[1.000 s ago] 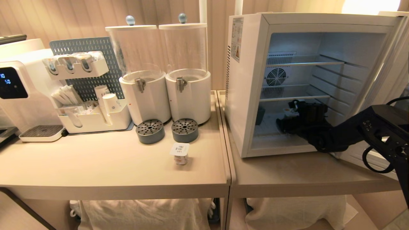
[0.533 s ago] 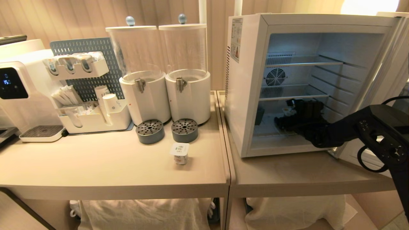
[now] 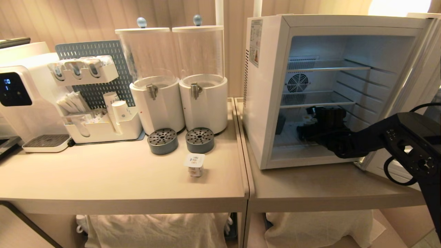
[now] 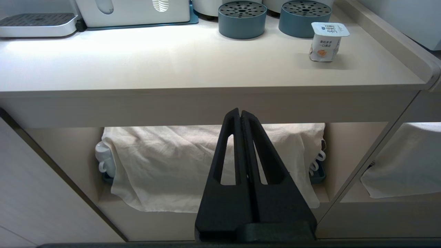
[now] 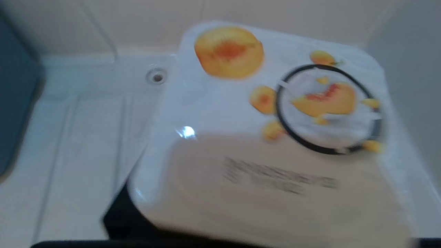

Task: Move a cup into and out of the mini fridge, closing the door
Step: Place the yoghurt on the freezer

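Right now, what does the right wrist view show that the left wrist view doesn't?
Only the right wrist view shows a peach-printed cup filling the picture, over the mini fridge floor. Only the left wrist view shows the left gripper, shut and parked below the counter, a second cup standing on it, two grey round trays and a cloth underneath. They share nothing.

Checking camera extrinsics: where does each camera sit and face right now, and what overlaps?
Head: atop robot, looking down at counter and open mini fridge; right hand reaches inside.
Left wrist: before counter, facing its edge and shelf cloth; shut left hand shows.
Right wrist: inside fridge, close on peach cup; hand barely shows.
Shared: head and left wrist both see counter cup.
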Available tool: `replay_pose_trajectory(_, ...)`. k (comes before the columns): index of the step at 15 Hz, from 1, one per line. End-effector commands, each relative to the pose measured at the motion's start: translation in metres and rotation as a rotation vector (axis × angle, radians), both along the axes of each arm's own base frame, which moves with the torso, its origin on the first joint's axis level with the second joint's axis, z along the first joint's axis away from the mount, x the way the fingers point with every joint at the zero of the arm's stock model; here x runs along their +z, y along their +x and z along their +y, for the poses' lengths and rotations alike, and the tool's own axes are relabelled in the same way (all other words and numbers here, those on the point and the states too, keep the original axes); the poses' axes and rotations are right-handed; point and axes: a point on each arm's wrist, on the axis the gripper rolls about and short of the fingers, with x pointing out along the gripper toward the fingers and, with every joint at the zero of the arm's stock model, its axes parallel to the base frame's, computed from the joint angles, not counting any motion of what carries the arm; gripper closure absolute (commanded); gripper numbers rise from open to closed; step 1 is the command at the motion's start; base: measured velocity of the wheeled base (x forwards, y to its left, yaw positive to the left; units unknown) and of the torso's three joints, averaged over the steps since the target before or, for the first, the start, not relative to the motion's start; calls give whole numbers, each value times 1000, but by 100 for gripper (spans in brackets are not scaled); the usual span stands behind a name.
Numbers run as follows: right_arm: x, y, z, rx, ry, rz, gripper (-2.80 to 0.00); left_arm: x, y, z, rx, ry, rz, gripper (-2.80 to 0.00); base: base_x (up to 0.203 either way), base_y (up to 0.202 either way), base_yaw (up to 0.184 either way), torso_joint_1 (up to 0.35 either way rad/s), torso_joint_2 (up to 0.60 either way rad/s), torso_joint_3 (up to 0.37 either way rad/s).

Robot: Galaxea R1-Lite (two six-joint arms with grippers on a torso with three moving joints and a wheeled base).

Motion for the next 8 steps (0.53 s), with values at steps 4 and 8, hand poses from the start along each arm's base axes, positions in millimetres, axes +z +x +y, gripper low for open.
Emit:
replay_pose_trajectory(4,7,-5,-1,-5,-1,-10,0,0,0,0,-1,-1,0,0,0,0,0,0,0,0)
replay_pose_trajectory(8,16,-14,-1,-11,20,-11,0,0,0,0,1,-1,0,0,0,0,0,0,0,0)
